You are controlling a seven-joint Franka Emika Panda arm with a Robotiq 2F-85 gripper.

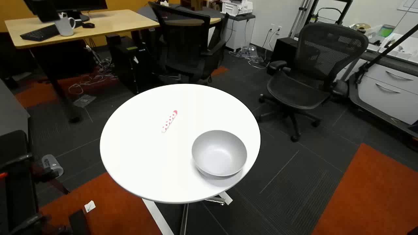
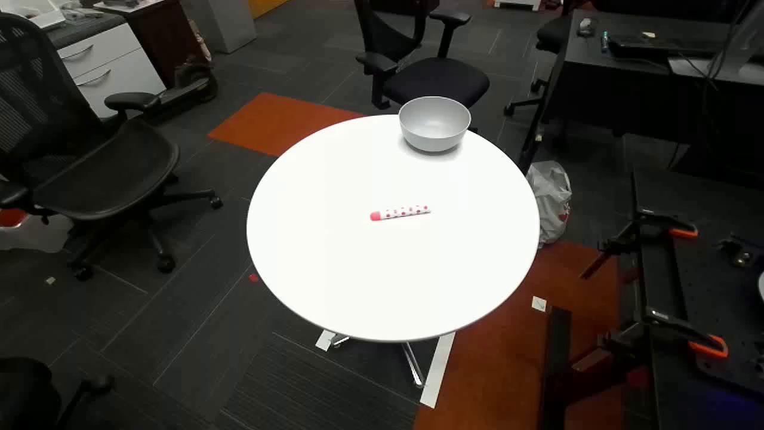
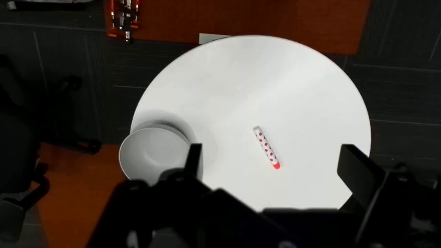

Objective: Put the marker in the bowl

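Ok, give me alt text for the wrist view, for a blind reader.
A red-dotted white marker lies on a round white table, right of a grey bowl. The open black gripper, in the foreground, partly hides both bowl and table.

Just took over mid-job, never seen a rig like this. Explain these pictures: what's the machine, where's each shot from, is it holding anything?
You're driving one robot arm that ends in a black two-fingered hand. The wrist view comes from a camera mounted at the wrist, looking down past the fingers. The two exterior views come from cameras apart from the robot, watching the same smooth white round table from different places. On it stands a light grey round bowl, and, not touching it, lies a thin white marker with red dots and a red end. The hand is open and holds nothing: the marker only appears between the fingers because it lies on the table beyond them.
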